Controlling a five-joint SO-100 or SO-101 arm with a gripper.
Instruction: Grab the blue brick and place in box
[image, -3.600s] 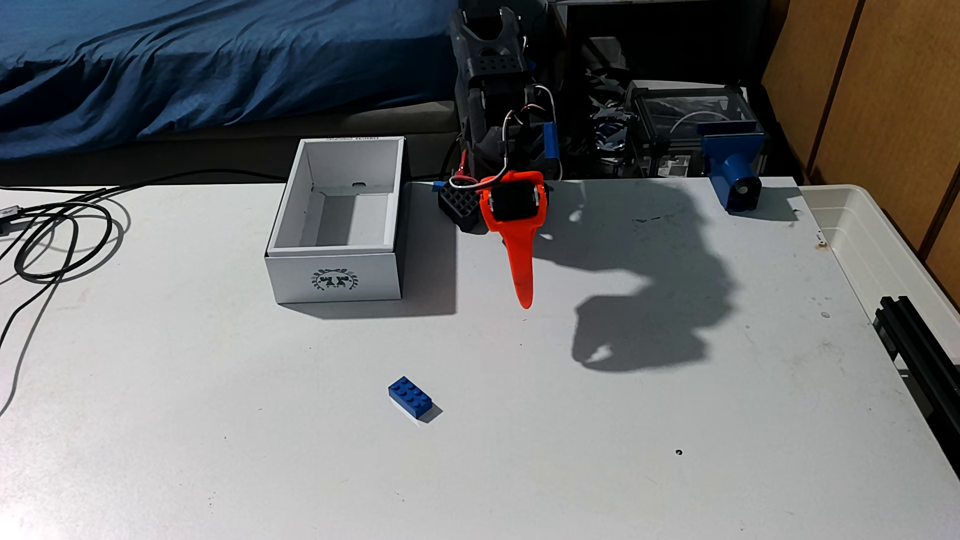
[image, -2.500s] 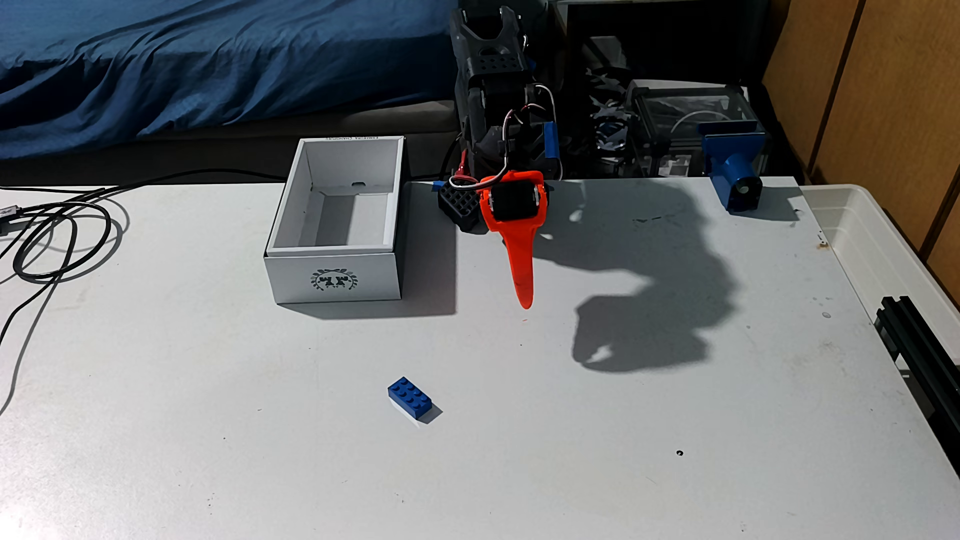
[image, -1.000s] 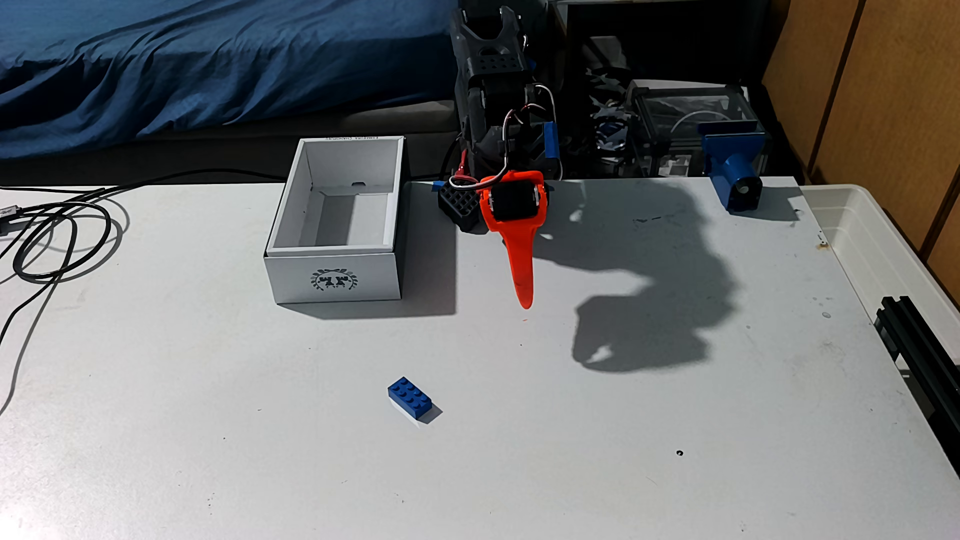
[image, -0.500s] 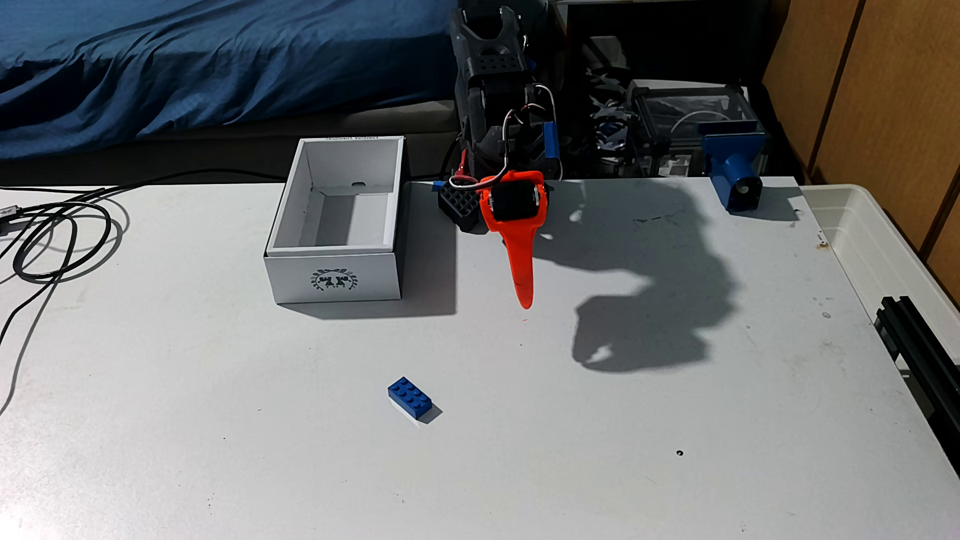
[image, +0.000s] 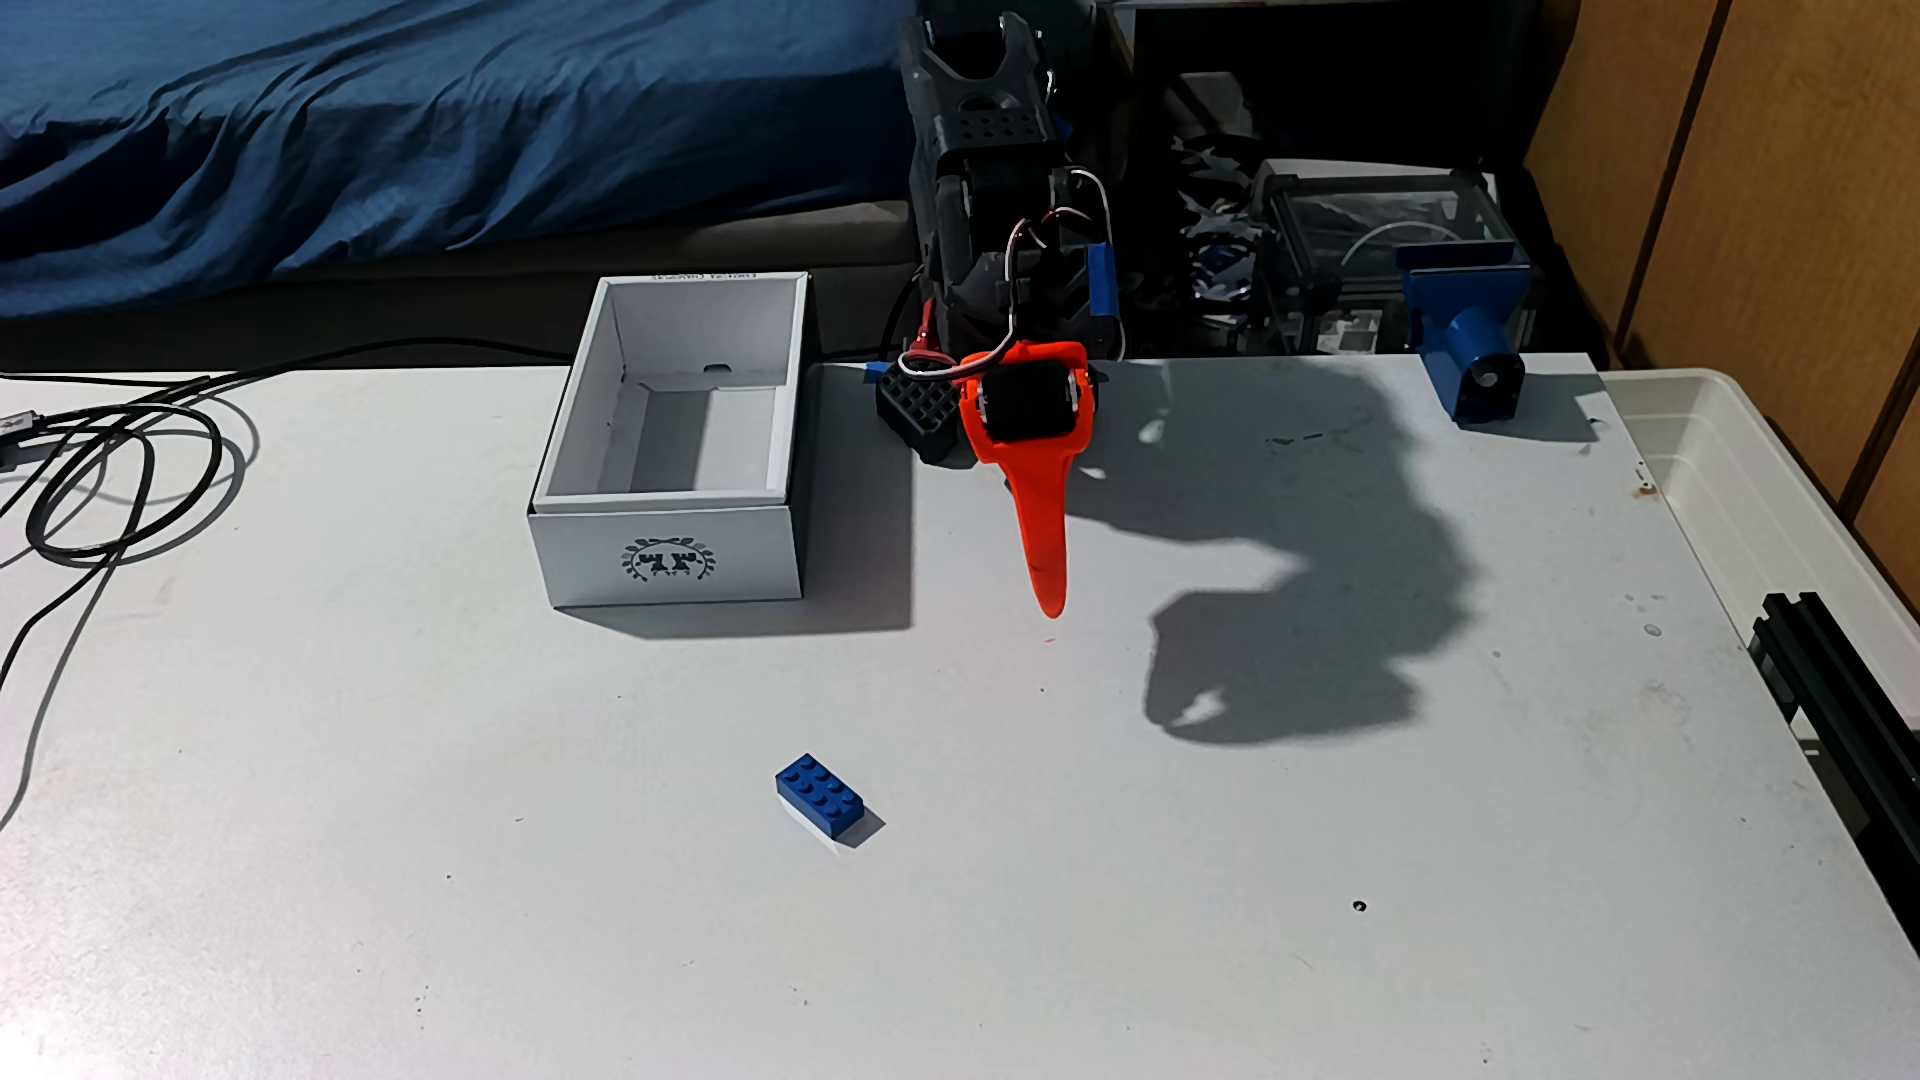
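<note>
So the white tabletop (image: 1143, 935) takes up most of the fixed view, with a bed under a blue cover (image: 416, 135) behind its far edge. I'll use the box as the reference for everything.

The box (image: 670, 556) is a white cardboard one with tall sides, open on top, nothing visible inside, sitting at the far edge of the tabletop with its wreath emblem facing the camera. Well off to its right, past the tabletop edge, is a translucent plastic tub (image: 1756, 488). The black arm (image: 982, 187) rises just right of the box's far corner, with patches of blue tape on it. The arm's big shadow (image: 1299, 582) falls right of the box across the tabletop. Black cables (image: 125, 488) are looped well to the box's left. A blue 3D-printed mount (image: 1465, 343) sits far right of the box, at the same far edge.

The gripper (image: 1049, 597) hangs just right of the box, orange finger pointing down with its tip about level with the box's near face. It's got nothing in it, and from this angle I can't tell how far open it is.

The blue brick (image: 819, 794) lies studs up on the tabletop, in front of the box and a bit right of it, well apart from both box and gripper.
</note>
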